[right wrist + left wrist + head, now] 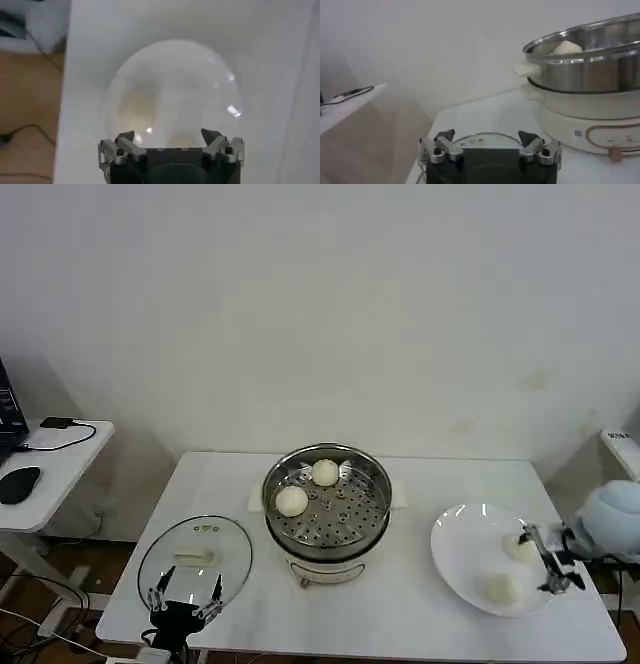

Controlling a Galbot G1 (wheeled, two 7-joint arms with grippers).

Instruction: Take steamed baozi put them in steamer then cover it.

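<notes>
Looking down from the head camera, you see the steamer at the middle of the white table, with two steamed baozi on its perforated tray: one toward the far rim and one on the robot's left side of the tray.

Your right hand hovers over the white plate at the robot's right end of the table. Its fingers stand wide apart and hold nothing. One baozi lies just beside the fingertips on the steamer side, and another lies on the plate's near part, close below the hand. In the right wrist view the open fingers point out over the plate, and the two buns show as pale patches, one ahead of the hand and one close in front of it.

Your left hand sits at the near left edge of the table, fingers spread wide and empty. The glass cover lies flat on the table directly ahead of it, cream handle up, with the fingertips over its near rim. In the left wrist view the steamer stands beyond the hand, a baozi peeking over its rim.
</notes>
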